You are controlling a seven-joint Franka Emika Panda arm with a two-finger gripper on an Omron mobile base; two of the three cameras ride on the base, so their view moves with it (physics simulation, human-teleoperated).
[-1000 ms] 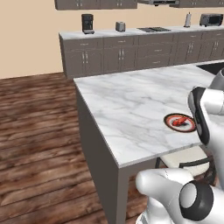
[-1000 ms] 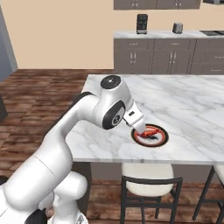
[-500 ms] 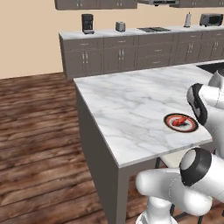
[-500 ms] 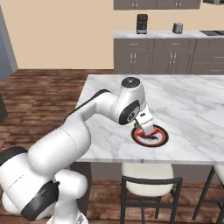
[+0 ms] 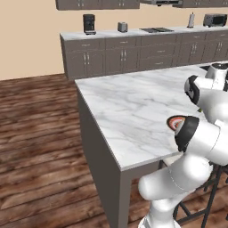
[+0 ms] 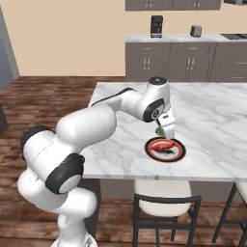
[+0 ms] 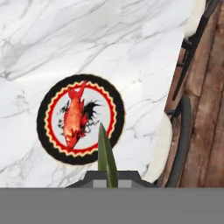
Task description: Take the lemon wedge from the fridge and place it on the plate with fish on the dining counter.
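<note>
In the right base view the white arm reached from the lower left of the frame up and across to the centre, where the end effector (image 6: 167, 131) hung just above the dining surface (image 6: 212, 111), a white marble top with grey veins. Its fingers were pressed together on the lemon wedge (image 6: 159, 130), a small yellowish-green sliver that showed at the left side of the fingertips. Directly below and slightly right of it lay the plate (image 6: 179, 155), round with a black rim and a red and yellow zigzag ring, carrying a red fish (image 6: 163, 147). The wedge was held above the plate's upper left edge, apart from the plate.

In the hand view the plate (image 7: 45, 131) sat at centre left of the frame, the fish (image 7: 74, 119) lying lengthwise on its white middle. The lemon wedge (image 7: 106, 158) rose as a narrow green blade from the bottom centre, overlapping the plate's lower right rim in the picture. At the right edge, past the surface's border, a stool (image 7: 161, 140) with a pale cushion and dark frame stood on the wooden floor (image 7: 209, 100).

In the left base view the plate (image 5: 173, 122) peeked out at centre right, mostly hidden by the arm. Along the top ran the wall counter (image 5: 133, 53) with grey cabinet doors.
</note>
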